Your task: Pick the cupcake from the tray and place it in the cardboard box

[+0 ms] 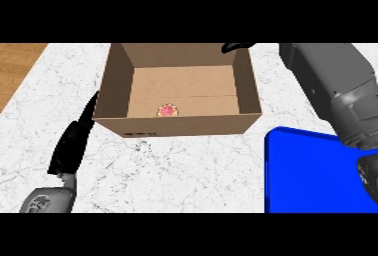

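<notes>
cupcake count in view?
1. The cupcake sits inside the cardboard box, near its front wall. The blue tray shows none, though the right forearm hides part of it.

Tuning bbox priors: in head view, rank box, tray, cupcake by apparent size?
1. cardboard box
2. blue tray, cropped at the edge, so box-versus-tray is unsure
3. cupcake, smallest by far

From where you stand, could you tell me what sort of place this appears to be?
Most likely a kitchen counter: a white marbled worktop bears an open cardboard box with a small cupcake inside and a blue tray beside it; a wooden surface shows past the worktop's left edge.
</notes>
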Robot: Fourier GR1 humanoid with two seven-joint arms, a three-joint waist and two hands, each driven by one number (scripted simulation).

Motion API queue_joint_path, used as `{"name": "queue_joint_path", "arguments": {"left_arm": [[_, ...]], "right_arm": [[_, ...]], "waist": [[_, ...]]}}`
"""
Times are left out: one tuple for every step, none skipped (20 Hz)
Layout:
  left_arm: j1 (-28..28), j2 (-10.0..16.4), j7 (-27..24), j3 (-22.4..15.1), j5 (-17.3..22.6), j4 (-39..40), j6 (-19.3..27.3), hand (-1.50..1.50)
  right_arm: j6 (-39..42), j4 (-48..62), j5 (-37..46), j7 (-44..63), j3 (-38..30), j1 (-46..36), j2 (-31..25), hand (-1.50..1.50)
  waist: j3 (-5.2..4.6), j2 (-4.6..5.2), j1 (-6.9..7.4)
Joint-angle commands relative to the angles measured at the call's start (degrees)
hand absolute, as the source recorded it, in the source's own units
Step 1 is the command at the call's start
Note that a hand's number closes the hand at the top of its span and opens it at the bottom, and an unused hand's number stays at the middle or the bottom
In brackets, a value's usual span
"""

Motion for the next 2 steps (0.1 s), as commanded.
{"name": "queue_joint_path", "arguments": {"left_arm": [[-0.31, 0.13, 0.17, -0.98, -0.63, -0.82, -0.44, 0.0], [-0.35, -0.54, -0.44, -1.1, -0.72, -0.91, 0.21, 0.0]], "right_arm": [[2.79, 0.24, 0.08, -0.2, -0.21, 0.03, -4.19, -1.5], [3.5, 0.05, 0.68, -0.98, 0.35, 0.6, -4.8, -1.5]], "waist": [[0.08, 0.78, 1.5], [0.07, 0.85, 1.53]]}}
